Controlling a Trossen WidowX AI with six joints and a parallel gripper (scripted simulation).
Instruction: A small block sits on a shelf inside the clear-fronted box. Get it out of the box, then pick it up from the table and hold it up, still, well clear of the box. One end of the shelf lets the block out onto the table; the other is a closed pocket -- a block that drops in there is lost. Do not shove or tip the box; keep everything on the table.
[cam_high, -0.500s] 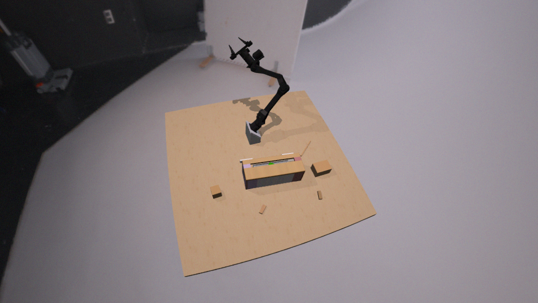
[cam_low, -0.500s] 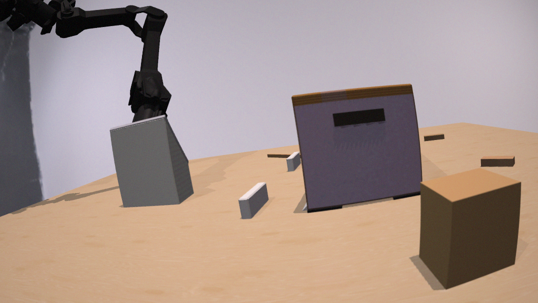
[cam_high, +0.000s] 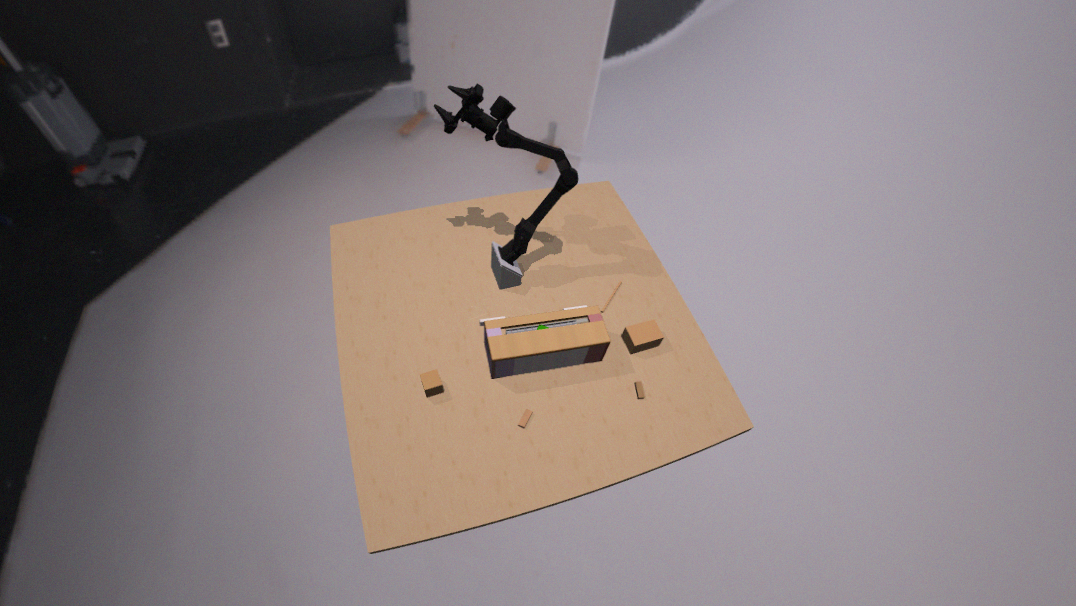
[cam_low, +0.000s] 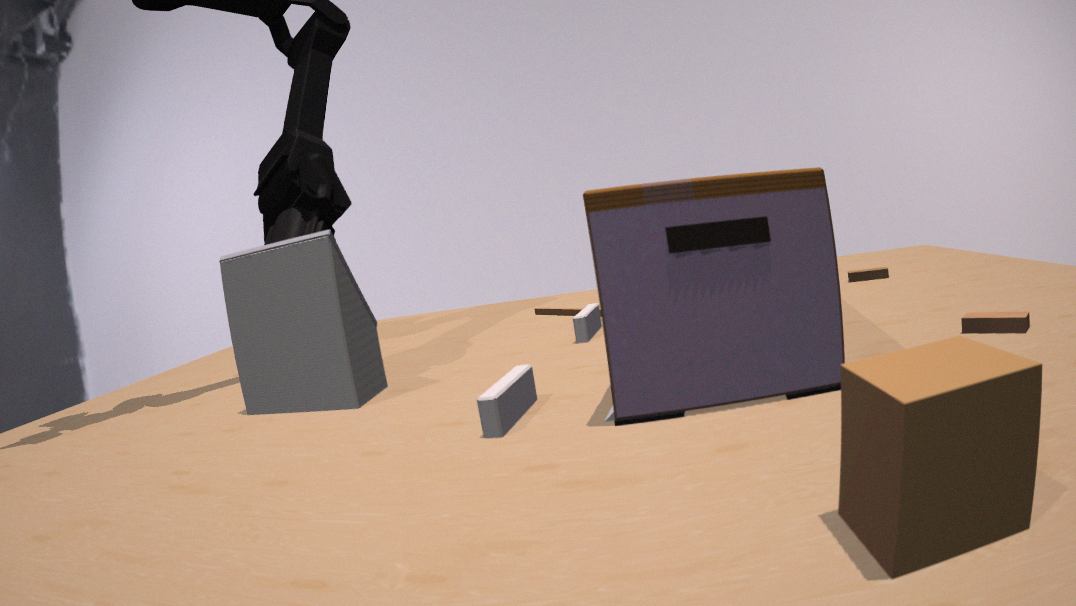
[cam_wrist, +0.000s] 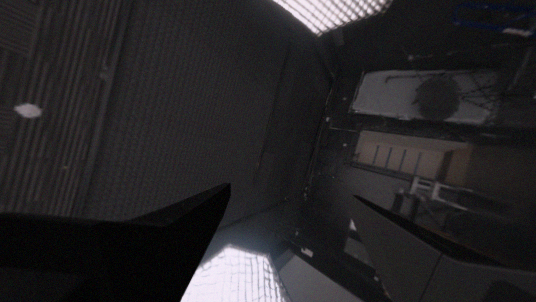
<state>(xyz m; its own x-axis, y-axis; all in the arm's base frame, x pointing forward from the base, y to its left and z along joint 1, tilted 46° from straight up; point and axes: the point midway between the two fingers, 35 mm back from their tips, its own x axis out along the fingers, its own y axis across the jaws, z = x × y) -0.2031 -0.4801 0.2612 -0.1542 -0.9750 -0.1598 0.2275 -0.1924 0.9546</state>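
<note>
The long box (cam_high: 545, 348) (cam_low: 715, 316) stands in the middle of the wooden table (cam_high: 421, 481) (cam_low: 376, 511), with a wooden top. A small green block (cam_high: 542, 327) shows about midway along the shelf, seen through the box's far side in the top view. The box's end face in the exterior view has a dark slot (cam_low: 717, 234) near the top. My gripper (cam_high: 445, 100) (cam_wrist: 288, 194) is open and empty. It is raised high behind the arm base (cam_high: 505, 267) (cam_low: 301, 331), pointing away from the table and far from the box. The wrist view shows only the dark room.
A brown cube (cam_high: 642, 334) (cam_low: 941, 444) stands by the box's right end. A smaller cube (cam_high: 431, 381) sits to its left. Two small slats (cam_high: 524, 418) (cam_high: 639, 389) lie in front. Grey bars (cam_low: 508, 398) (cam_low: 586, 322) lie between base and box. A thin stick (cam_high: 611, 295) lies near the box's corner.
</note>
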